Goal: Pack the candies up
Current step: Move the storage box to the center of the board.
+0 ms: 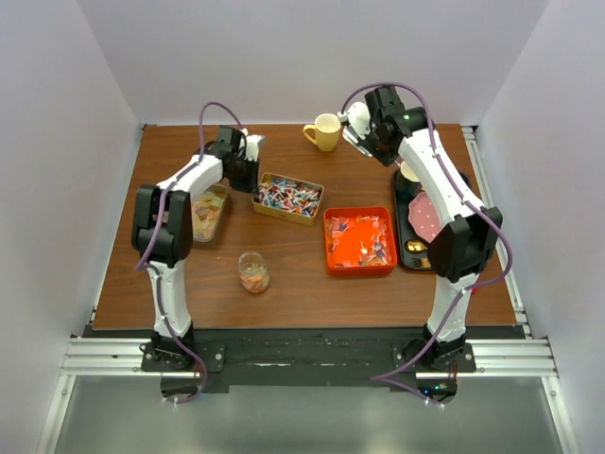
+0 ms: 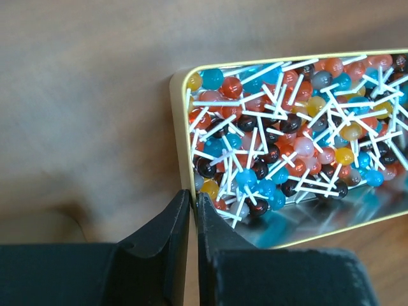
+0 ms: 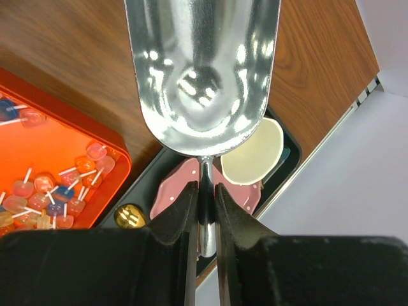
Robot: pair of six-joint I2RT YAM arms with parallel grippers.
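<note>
Left gripper [image 2: 194, 213]: bottom centre of its wrist view. The fingers are pinched together on the left rim of the gold tin [image 2: 180, 127].
Right gripper [image 3: 204, 199]: clamped on the handle of the metal scoop [image 3: 203, 70]. The bowl is empty and held aloft in the upper middle of the overhead view, near the yellow mug [image 1: 324, 131].
Candies [image 2: 287, 121]: stick sweets heaped in the gold tin, centre of the overhead view. More lie in the orange tray [image 1: 329, 255] right of centre, and some in the glass jar [image 1: 253, 272] at lower centre.
Step in hand: moving the tin into place by its rim.
Next move: let go of the tin and pass the scoop from the right gripper to the left. A scooped load later goes to the jar, judged the container for packing.
</note>
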